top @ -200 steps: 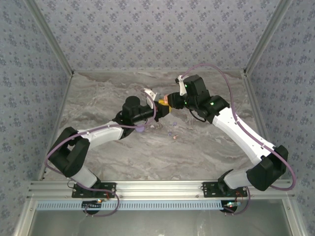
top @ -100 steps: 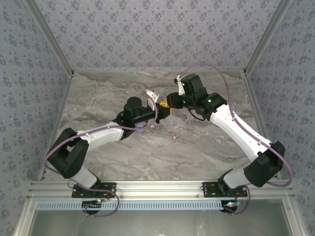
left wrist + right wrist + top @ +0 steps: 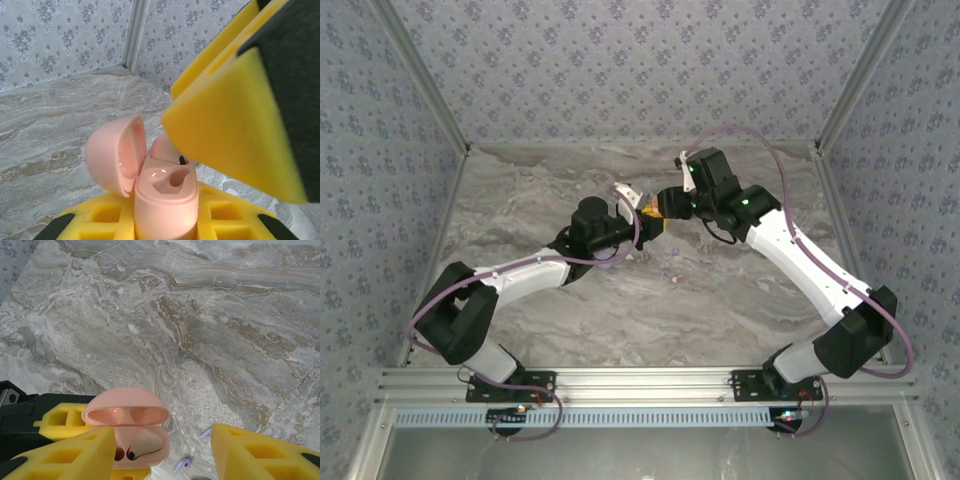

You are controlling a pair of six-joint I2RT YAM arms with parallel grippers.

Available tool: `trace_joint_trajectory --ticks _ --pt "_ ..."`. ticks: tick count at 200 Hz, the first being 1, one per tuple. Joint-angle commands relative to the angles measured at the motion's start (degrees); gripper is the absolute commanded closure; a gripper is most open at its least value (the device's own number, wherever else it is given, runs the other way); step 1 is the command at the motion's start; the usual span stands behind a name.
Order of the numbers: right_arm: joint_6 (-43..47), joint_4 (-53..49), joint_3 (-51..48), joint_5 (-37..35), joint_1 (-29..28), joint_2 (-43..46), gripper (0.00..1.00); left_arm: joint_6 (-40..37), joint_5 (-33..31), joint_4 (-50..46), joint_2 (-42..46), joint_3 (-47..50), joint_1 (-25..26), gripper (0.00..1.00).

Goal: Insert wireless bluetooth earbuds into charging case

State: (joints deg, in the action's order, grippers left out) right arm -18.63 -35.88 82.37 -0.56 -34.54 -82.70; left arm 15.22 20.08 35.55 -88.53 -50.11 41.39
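**A:** How do the grippers stand?

**B:** The left gripper (image 3: 165, 222) is clamped on the lower body of the pink case (image 3: 165, 200) and holds it upright, apparently off the table (image 3: 210, 315). The right gripper (image 3: 165, 455) hovers just above the case, fingers well apart, with nothing between them.

**A:** And the case itself?

**B:** Its lid (image 3: 117, 155) is swung back on the hinge. One pink earbud (image 3: 145, 444) lies in one socket, though I can't tell whether it is pressed fully home. The socket beside it (image 3: 172, 181) is empty.

**A:** Anything further out?

**B:** Two small lilac pieces (image 3: 182, 465) lie near each other on the table below. They may be more earbuds, but they are too small to be sure.

**A:** What could go wrong from here?

**B:** The right gripper's fingers are very close to the lid. A sideways pull-away could knock the lid shut or twist the case in the left gripper's hold. If the earbud isn't seated, any tilt of the case could tip it out onto the table. The broad yellow pads may also flick a tiny piece away rather than pinch it. Anything picked up askew would likely jam at the rim of the empty socket.
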Motion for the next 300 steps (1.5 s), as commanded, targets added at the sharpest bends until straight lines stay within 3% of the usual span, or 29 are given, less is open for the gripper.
trace_joint_trajectory --ticks 1,94,154,183,229,251,300 --pt "-0.7 -0.4 2.0 -0.7 -0.3 2.1 0.43 -0.7 -1.8 0.0 1.4 -1.4 0.3 0.77" --pt "-1.6 -8.2 -3.6 -8.0 5.3 5.9 0.42 -2.9 3.1 -5.7 4.1 -2.5 -3.1 0.77" --pt "1.0 -7.1 -13.1 2.6 10.0 5.7 0.43 -7.7 4.6 -13.6 9.7 -2.3 -4.8 0.77" --pt "4.9 -7.1 -16.7 10.4 10.1 1.8 0.46 -8.0 4.6 -15.4 12.4 -1.8 -5.1 0.77" --pt "10.2 -5.8 -19.3 16.3 8.6 -4.7 0.52 -8.3 4.1 -18.4 16.4 -0.9 -5.1 0.77" --pt "11.3 -5.4 -18.7 16.7 7.0 -8.2 0.54 -8.5 3.5 -19.7 17.8 -0.3 -5.2 0.77" --pt "9.8 -3.7 -16.3 13.7 4.9 -15.5 0.72 -8.6 2.4 -20.1 19.9 1.2 -5.1 0.77"
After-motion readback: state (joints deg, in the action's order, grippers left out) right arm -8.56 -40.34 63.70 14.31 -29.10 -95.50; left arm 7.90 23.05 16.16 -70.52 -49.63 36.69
